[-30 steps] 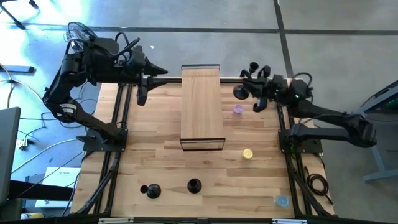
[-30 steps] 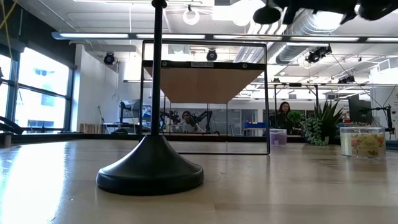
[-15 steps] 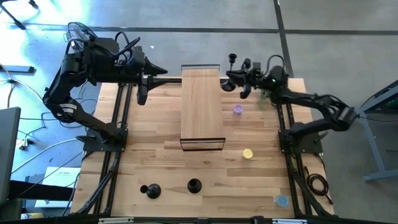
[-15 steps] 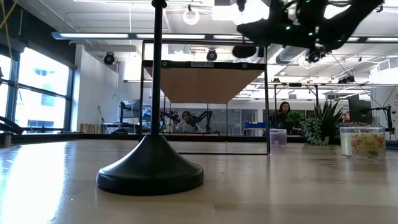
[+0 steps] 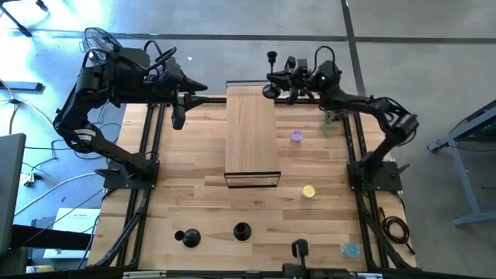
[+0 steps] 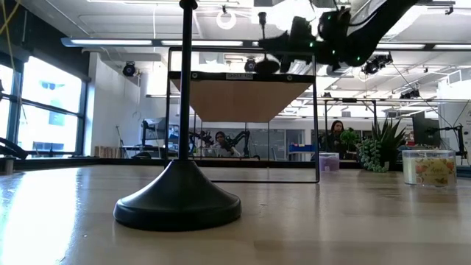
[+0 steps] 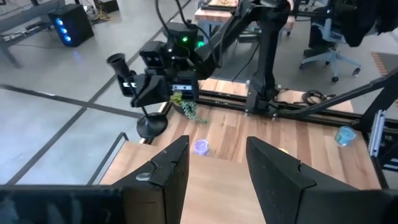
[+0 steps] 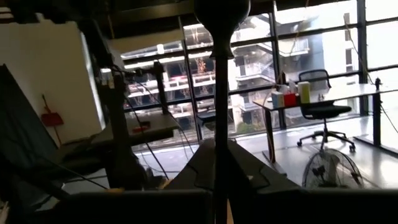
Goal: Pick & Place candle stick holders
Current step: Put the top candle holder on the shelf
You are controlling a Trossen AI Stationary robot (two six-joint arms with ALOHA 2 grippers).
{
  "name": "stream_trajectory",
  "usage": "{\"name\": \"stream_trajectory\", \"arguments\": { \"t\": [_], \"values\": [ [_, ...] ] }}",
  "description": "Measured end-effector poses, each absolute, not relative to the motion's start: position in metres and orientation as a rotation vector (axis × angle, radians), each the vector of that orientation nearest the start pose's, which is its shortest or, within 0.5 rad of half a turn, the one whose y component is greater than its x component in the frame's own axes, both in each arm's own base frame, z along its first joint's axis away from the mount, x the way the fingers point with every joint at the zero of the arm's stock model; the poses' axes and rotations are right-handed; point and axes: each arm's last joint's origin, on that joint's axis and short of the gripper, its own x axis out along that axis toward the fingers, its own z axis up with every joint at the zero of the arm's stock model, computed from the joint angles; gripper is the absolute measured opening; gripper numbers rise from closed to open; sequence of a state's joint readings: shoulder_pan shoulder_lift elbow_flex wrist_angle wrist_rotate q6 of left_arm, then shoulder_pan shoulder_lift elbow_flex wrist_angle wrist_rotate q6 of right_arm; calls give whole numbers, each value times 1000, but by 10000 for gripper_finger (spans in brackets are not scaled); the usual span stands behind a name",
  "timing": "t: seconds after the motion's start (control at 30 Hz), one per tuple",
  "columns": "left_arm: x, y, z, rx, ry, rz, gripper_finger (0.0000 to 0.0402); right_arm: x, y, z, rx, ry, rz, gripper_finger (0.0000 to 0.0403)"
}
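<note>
The wooden surface (image 5: 256, 235) carries a tall wood-topped stand (image 5: 251, 136), which lies just beside the right end effector (image 5: 280, 83) on its inner side. That end effector hangs in the air above the far edge, its fingers together and clamped on the stem of 1 candle stick holder (image 5: 270, 76), held upright. The left end effector (image 5: 177, 115) waits at the far left, fingers (image 7: 171, 171) apart and holding nothing. 2 more candle stick holders (image 5: 187, 237) (image 5: 242, 231) stand at the near edge, well apart from both. Below the right end effector lie a purple cup (image 5: 296, 136) and a yellow cup (image 5: 308, 191).
</note>
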State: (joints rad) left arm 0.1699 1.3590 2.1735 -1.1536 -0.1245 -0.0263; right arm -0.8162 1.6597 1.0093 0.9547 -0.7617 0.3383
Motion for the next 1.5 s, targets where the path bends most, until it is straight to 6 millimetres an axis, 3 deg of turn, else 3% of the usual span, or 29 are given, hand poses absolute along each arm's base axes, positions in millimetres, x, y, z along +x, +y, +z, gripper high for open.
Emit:
{"name": "stream_trajectory", "arguments": {
  "t": [0.3,0.8,1.03,1.2,1.37,1.5],
  "values": [
    [177,35,550,-10,330,321,156,269,-265,260,164,-203,-7,7],
    [186,36,548,6,335,315,156,268,-276,238,159,-112,-23,7],
    [195,38,546,19,338,313,156,268,-278,238,129,-128,-44,7],
    [197,38,547,19,329,314,156,280,-289,230,196,-118,-15,7],
    [196,38,547,19,329,315,156,289,-291,245,129,-148,5,7],
    [196,38,546,17,342,315,156,290,-293,243,128,-117,-8,7]
  ]
}}
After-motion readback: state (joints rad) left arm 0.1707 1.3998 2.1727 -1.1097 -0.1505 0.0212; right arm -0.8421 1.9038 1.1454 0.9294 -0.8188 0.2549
